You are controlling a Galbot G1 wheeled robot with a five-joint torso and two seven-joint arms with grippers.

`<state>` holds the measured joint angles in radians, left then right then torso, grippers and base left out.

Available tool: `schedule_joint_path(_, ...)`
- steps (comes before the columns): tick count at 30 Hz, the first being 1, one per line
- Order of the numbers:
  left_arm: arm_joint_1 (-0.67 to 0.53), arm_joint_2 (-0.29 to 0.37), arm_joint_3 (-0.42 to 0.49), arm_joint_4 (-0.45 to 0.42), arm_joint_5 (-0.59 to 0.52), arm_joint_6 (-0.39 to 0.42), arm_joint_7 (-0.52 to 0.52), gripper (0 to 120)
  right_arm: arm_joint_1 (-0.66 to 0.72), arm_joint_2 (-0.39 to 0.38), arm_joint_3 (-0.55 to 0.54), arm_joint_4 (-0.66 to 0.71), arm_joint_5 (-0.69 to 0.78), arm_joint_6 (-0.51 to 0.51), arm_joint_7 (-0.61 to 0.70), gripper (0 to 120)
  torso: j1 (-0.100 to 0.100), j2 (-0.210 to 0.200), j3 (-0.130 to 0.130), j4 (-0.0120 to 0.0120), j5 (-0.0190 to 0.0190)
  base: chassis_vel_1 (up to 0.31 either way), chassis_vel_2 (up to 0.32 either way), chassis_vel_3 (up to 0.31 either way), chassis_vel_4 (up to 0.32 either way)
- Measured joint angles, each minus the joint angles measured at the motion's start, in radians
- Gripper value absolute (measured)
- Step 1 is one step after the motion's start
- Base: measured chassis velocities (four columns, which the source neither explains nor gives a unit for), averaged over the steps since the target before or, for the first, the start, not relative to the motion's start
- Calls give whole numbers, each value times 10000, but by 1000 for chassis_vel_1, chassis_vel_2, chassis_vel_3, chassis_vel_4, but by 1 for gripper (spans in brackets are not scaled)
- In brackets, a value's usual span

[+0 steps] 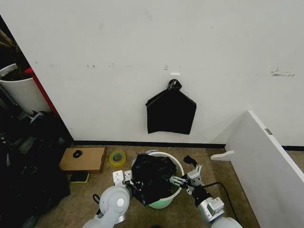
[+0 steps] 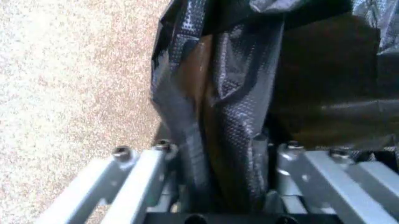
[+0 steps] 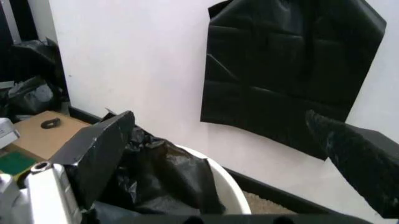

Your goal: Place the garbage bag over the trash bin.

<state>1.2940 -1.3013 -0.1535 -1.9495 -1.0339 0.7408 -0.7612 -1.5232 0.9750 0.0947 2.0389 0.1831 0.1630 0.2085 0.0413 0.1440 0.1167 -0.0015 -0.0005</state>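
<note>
The trash bin [image 1: 176, 166] stands on the carpet just in front of me, white with a pale green base. The garbage bag [image 1: 153, 175], black and crinkly, lies bunched over the bin's left half and hangs down its near left side. My left gripper [image 1: 134, 183] is at the bin's left rim, shut on a fold of the garbage bag [image 2: 218, 130] that runs between its metal fingers [image 2: 140, 179]. My right gripper [image 1: 183, 172] hovers at the bin's right rim, open, its black fingers [image 3: 100, 149] spread wide above the bin's rim [image 3: 225, 184] and the garbage bag [image 3: 159, 179].
A flat black bundle [image 1: 171, 113] hangs from a wall hook behind the bin. A cardboard box [image 1: 90, 159], a yellow tape roll [image 1: 117, 157] and a green pad [image 1: 79, 177] lie to the left. A white panel [image 1: 270, 161] leans at right. A taller white bin [image 1: 19, 90] and dark clutter fill the far left.
</note>
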Motion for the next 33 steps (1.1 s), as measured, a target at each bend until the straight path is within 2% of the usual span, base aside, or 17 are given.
schedule_joint_path(1, 0, -10, -12, 28, -14, -6, 1, 14, 1, 5, -5, 0, 0, -3, 0, 100, 0, 0, 0, 0, 0, 0, 0, 0, 0)
schedule_joint_path(2, -3, -24, -22, 55, -34, -9, 3, 14, 2, 7, -6, 0, 0, -6, 0, 100, 0, -1, 0, 0, 0, 0, 0, 0, 0)
schedule_joint_path(4, -19, -52, -40, 105, -79, -17, 5, 1, 3, 8, -7, 0, 0, -8, 0, 100, 0, -1, 0, 1, 1, 0, 0, 0, 0)
schedule_joint_path(5, -23, -60, -44, 117, -98, -21, 6, 0, 3, 8, -6, 0, 0, -8, 0, 100, 0, -2, 0, 1, 1, 0, 0, 0, 0)
schedule_joint_path(15, -104, 179, -93, 66, -61, -34, 324, 0, 25, -28, 96, -50, -69, 124, 29, 100, 0, -2, 0, 0, -1, 0, 0, 0, 0)
schedule_joint_path(18, -27, 421, -157, -12, 961, -200, 1254, 0, 70, -38, 160, 5, -68, 239, 69, 100, 0, -2, 0, -2, -1, 0, 0, 0, 0)
schedule_joint_path(20, 184, 671, -48, 54, 2898, -1338, 2482, 0, 163, -28, 245, 114, -35, 407, 40, 100, 0, -2, 0, -1, -2, 0, 0, 0, 0)
schedule_joint_path(21, 184, 671, -48, 54, 2898, -1338, 2482, 0, 163, -28, 245, 114, -35, 407, 40, 100, 0, -2, 0, -1, -2, 0, 0, 0, 0)
schedule_joint_path(24, 453, 934, -87, 339, 5074, -3345, 3854, 0, 276, -66, 318, 329, 222, 823, -431, 100, 1, -2, 0, 4, 0, 0, 0, 0, 0)
schedule_joint_path(25, 555, 1016, -170, 424, 5810, -4237, 4324, 0, 296, -130, 345, 438, 340, 1196, -981, 100, 0, -1, -1, 3, -1, 0, 0, 0, 0)
schedule_joint_path(26, 589, 1038, -199, 459, 6033, -4547, 4481, 0, 291, -157, 355, 470, 349, 1330, -1220, 100, 0, -1, -1, 3, -1, 0, 0, 0, 0)
schedule_joint_path(28, 647, 1061, -250, 692, 6869, -5689, 5036, 0, 214, -253, 338, 550, 323, 1609, -1887, 100, 0, -1, -1, 0, -2, 0, 0, 0, 0)
schedule_joint_path(29, 647, 1061, -250, 692, 6869, -5689, 5036, 0, 214, -253, 338, 550, 323, 1609, -1887, 100, 0, -1, -1, 0, -2, 0, 0, 0, 0)
schedule_joint_path(32, 642, 1025, -312, 1322, 8218, -7459, 5896, 0, 149, -279, 201, 533, 73, 1635, -2231, 100, 0, -1, -1, -2, -1, 0, 0, 0, 0)
schedule_joint_path(33, 642, 1014, -317, 1430, 8455, -7741, 6025, 0, 152, -267, 176, 477, -36, 1620, -2243, 100, 0, -1, -1, 0, -2, 0, 0, 0, 0)
